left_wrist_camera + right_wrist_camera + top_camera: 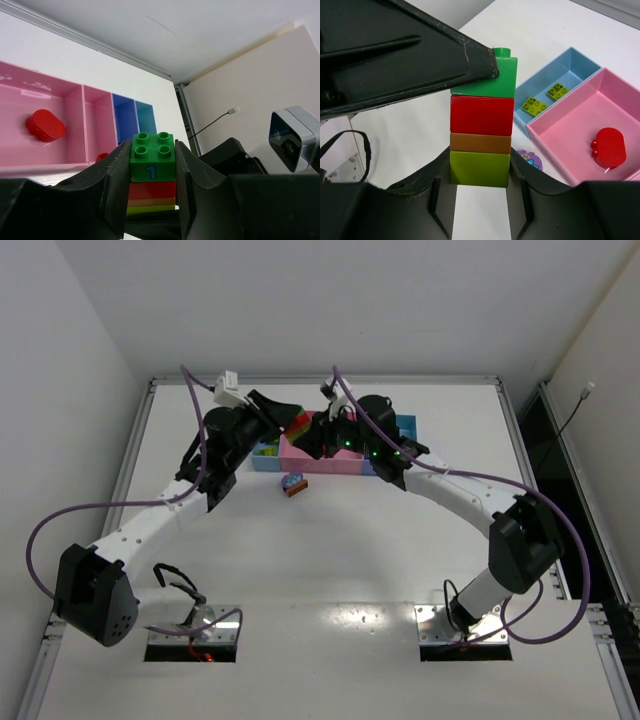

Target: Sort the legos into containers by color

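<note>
A stack of legos hangs over the containers [330, 462], held between both grippers. From the top it is green [152, 156], red [481, 115], orange-brown [480, 143] and lime [480, 169]. My left gripper [152, 150] is shut on the green top brick. My right gripper [480, 172] is shut on the lime bottom brick. In the top view the stack [301, 426] shows between the left gripper [285, 418] and right gripper [318, 436]. Two lime legos [544, 98] lie in the light blue end bin [580, 60]. A red piece [609, 147] lies in the pink bin [570, 135].
A purple lego [293, 483] with a small red-orange piece lies on the table in front of the bins; it also shows in the right wrist view [530, 159]. A second red piece [102, 156] sits in the narrower pink bin. The periwinkle bin [124, 117] and far light blue bin [146, 116] follow.
</note>
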Robot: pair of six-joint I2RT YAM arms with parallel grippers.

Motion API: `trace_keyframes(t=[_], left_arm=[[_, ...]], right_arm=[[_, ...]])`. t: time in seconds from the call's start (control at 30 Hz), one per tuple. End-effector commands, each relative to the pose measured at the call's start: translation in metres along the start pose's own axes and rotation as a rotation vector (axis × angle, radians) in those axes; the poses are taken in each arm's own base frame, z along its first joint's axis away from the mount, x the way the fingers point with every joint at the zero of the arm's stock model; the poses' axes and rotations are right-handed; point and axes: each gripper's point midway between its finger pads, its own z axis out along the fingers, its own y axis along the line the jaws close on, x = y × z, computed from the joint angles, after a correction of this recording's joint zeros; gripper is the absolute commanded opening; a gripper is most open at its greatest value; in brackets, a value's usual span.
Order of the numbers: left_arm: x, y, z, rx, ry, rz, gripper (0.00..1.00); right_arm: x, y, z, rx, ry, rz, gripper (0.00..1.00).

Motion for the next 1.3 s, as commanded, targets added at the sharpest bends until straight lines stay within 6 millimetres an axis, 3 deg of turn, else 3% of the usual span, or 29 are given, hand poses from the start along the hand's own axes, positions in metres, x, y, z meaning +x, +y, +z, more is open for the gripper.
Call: trace_keyframes(t=[0.0,0.17,0.27,0.4,0.63,0.77,0.87,1.0,1.03,1.1,1.23,1.27], left_arm=[[-0.004,-0.01,-0.007,0.02,-0.024,-0.013,0.0],[-0.023,0.007,-0.005,-0.036,-0.092,0.031,0.0],[-0.035,0.017,-0.005,-0.066,-0.125,0.054,0.0],[-0.049,0.028,-0.005,-0.099,-0.162,0.062,0.0],[-0.053,0.031,-0.004,-0.111,-0.156,0.094,0.0],[-0.041,0.035,-0.004,-0.125,-0.072,0.171,0.0],[-0.024,0.043,-0.003,-0.144,0.033,0.231,0.0],[-0.011,0.041,0.005,-0.104,0.114,0.293,0.0],[-0.009,0.05,0.006,-0.122,0.133,0.297,0.0],[-0.005,0.046,0.013,-0.08,0.156,0.282,0.0],[0.013,0.036,0.03,0.012,0.263,0.275,0.0],[0.007,0.021,0.037,0.054,0.271,0.289,0.0]], right_arm=[[-0.037,0.017,-0.006,-0.061,-0.103,-0.046,0.0],[-0.031,0.028,-0.02,-0.089,-0.099,-0.08,0.0],[-0.012,0.032,-0.029,-0.092,-0.07,-0.071,0.0],[-0.004,0.034,-0.039,-0.091,-0.064,-0.069,0.0],[-0.003,0.034,-0.05,-0.08,-0.061,-0.099,0.0],[-0.007,0.016,-0.064,0.019,-0.079,-0.115,0.0],[0.002,-0.009,-0.074,0.135,-0.057,-0.093,0.0],[0.011,-0.061,-0.1,0.365,-0.051,-0.01,0.0],[0.008,-0.066,-0.106,0.389,-0.062,-0.007,0.0],[0.016,-0.079,-0.114,0.425,-0.05,0.02,0.0],[0.011,-0.093,-0.127,0.482,-0.072,0.063,0.0],[0.005,-0.099,-0.134,0.52,-0.096,0.074,0.0]])
